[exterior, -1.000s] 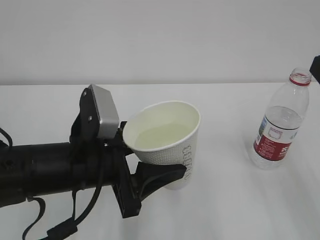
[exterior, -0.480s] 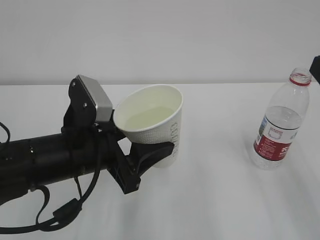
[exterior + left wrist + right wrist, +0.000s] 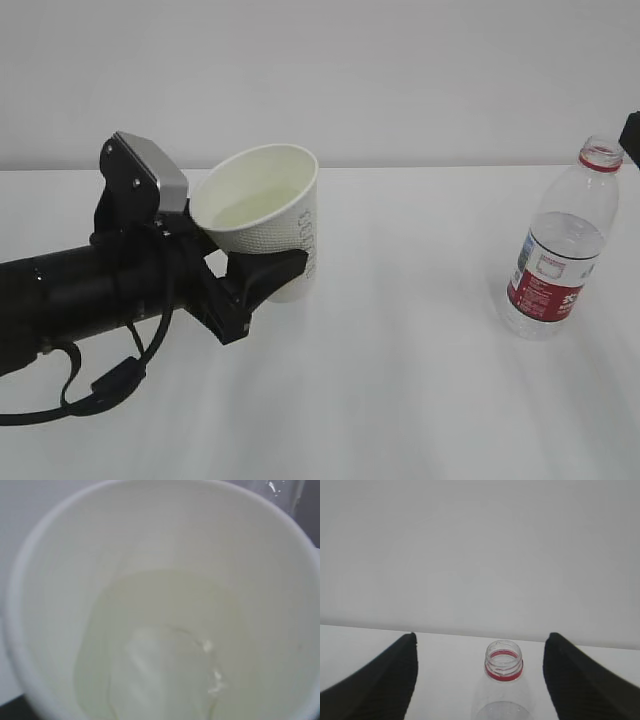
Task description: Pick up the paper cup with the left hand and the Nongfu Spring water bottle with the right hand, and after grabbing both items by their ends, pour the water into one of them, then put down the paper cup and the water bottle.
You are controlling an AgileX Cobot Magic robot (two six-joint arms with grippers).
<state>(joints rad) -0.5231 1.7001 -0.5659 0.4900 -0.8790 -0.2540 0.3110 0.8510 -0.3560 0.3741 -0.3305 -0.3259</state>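
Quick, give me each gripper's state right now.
Left gripper: closed on the paper cup, which holds water.
Right gripper: open, holding nothing; fingers short of the water bottle.

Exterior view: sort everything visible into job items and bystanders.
Job items: paper cup, held by the left gripper; water inside it; bottle, standing uncapped ahead of the open right gripper's fingers.
Bystanders: only the white table.

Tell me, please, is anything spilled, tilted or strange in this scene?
The paper cup, gripped by the left hand, leans with its mouth tipped toward the camera while it holds water. No spill shows on the table. The Nongfu Spring water bottle stands upright, uncapped, in front of the right hand's open jaws.
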